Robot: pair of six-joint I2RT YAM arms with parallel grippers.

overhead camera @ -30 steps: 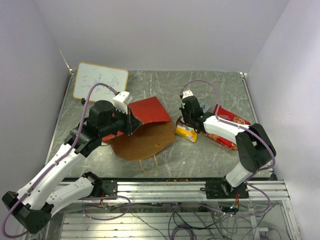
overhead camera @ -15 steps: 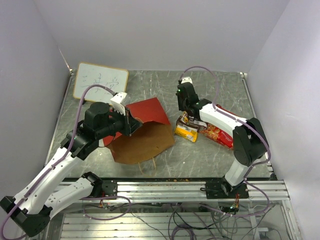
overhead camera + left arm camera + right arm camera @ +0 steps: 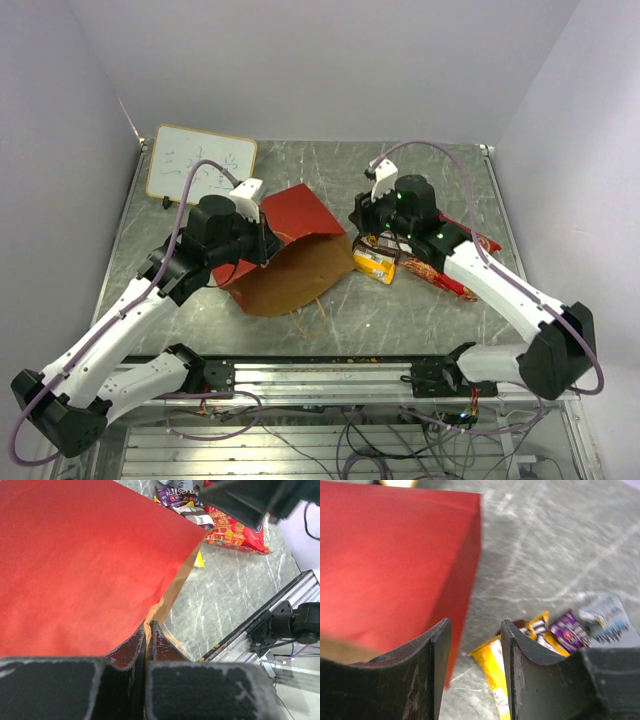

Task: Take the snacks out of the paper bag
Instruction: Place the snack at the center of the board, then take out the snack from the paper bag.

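Snacks out on surface [image 3: 440,320], just right of paper bag [image 3: 300,225]: red crinkly bag [image 3: 232,530], yellow packet [image 3: 375,265], purple bar [image 3: 568,630], grey wrapper [image 3: 607,622]. Left end effector [image 3: 148,630] clamped on bag rim. Right end effector [image 3: 475,630] jaws apart, empty, above packets. No snack visible in bag mouth; task likely near done.

This is looking like a robotics lab, set up as a closed test cell. Plain pale walls [image 3: 300,60] are boxing in a grey stone-patterned counter [image 3: 300,165] on three sides. Along the bottom of the overhead view an aluminium rail [image 3: 330,378] is carrying two white and black robot arms bolted side by side, the left arm [image 3: 115,330] and the right arm [image 3: 500,290]. Loose cables [image 3: 350,430] are trailing below the rail. A small whiteboard [image 3: 200,163] with handwriting is lying at the upper left of the counter.
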